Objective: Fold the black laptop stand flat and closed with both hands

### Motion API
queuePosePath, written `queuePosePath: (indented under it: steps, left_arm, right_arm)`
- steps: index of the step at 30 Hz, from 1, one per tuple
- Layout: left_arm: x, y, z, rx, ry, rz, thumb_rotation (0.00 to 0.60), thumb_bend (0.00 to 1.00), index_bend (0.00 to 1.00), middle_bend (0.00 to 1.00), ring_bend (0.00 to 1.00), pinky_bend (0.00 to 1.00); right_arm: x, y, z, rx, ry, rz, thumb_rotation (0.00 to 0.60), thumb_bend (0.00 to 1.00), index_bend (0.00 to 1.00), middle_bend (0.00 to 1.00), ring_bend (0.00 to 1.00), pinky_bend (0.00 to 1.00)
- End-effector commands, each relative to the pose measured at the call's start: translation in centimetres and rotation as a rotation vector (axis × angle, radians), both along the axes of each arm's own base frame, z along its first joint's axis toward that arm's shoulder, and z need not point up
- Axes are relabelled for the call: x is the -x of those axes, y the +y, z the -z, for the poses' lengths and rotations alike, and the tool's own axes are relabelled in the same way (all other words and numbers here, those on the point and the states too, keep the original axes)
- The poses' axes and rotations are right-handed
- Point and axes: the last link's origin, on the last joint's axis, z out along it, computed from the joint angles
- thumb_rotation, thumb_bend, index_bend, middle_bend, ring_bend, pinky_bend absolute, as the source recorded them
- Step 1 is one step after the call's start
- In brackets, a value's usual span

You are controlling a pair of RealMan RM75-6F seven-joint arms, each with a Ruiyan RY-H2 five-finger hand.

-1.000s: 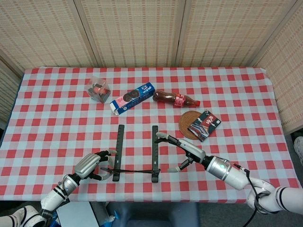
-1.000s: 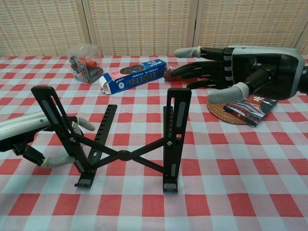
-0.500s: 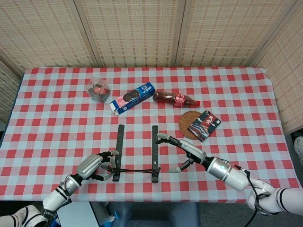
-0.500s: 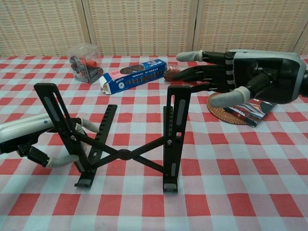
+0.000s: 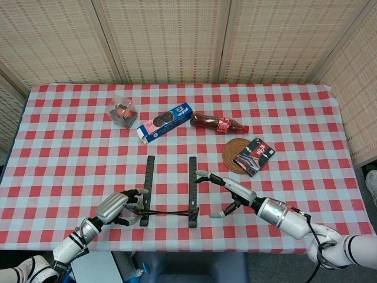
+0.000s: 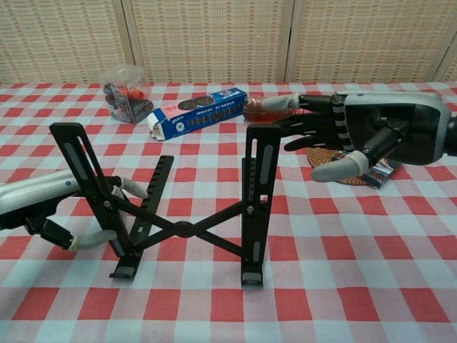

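The left hand (image 6: pixel 50 207) sits low at the near edge of the table, its fingers curled around the left upright of the black laptop stand (image 6: pixel 182 204) near the base; from the chest view it appears to grip that bar, though the bar hides part of the contact, so the hold may be looser than it looks. This hold probably anchors the stand while the other side is pushed in. The right hand (image 6: pixel 364 136) is spread wide and holds nothing, its fingertips (image 6: pixel 275 104) reaching to the top of the right upright from the right, touching it or just short of it, placed to press that bar toward the left one. The stand is toward the near edge of the checked tablecloth (image 5: pixel 70 153), left of the middle, unfolded, its two uprights apart and its crossed links open between them. Compared with a second ago, the right hand has dropped and closed in on the right upright, and the two uprights look no nearer each other from above; the left hand has barely shifted. Farther back, toward the far edge, lie a clear plastic box (image 5: pixel 123 111), a blue biscuit box (image 5: pixel 165 122) and a cola bottle (image 5: pixel 218 123) on its side; right of the stand, a woven coaster (image 5: pixel 234 155) carries one end of a dark snack packet (image 5: pixel 256 155).
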Motion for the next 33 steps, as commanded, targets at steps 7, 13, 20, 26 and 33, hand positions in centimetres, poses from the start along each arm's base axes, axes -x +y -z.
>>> queuePosePath:
  steps: [7,13,20,26,33]
  left_arm:
    - [0.3,0.0,-0.3,-0.003,-0.001,-0.002,0.509,0.4,0.5,0.18,0.21,0.28]
    - [0.3,0.0,-0.4,-0.004,0.0,0.001,0.51,0.4,0.5,0.17,0.21,0.28]
    - [0.4,0.0,-0.4,-0.005,0.002,0.004,0.511,0.4,0.5,0.18,0.21,0.27]
    - [0.6,0.1,-0.4,-0.006,0.004,0.004,0.509,0.4,0.5,0.17,0.21,0.26]
    - [0.8,0.1,-0.4,-0.007,0.004,0.008,0.512,0.4,0.5,0.18,0.21,0.26]
  right_arm:
    - [-1.4,0.3,2.1,0.007,0.273,-0.093,0.6,0.15,0.23,0.18,0.03,0.04]
    - [-2.8,0.3,3.5,0.002,0.322,-0.113,0.6,0.15,0.28,0.2,0.03,0.04]
    - [-4.1,0.5,5.1,-0.003,0.357,-0.14,0.6,0.19,0.36,0.23,0.03,0.04]
    - [-4.5,0.8,5.9,-0.001,0.375,-0.146,0.6,0.19,0.39,0.23,0.03,0.04]
    - [-4.5,0.9,6.4,0.023,0.383,-0.131,0.6,0.19,0.44,0.25,0.04,0.04]
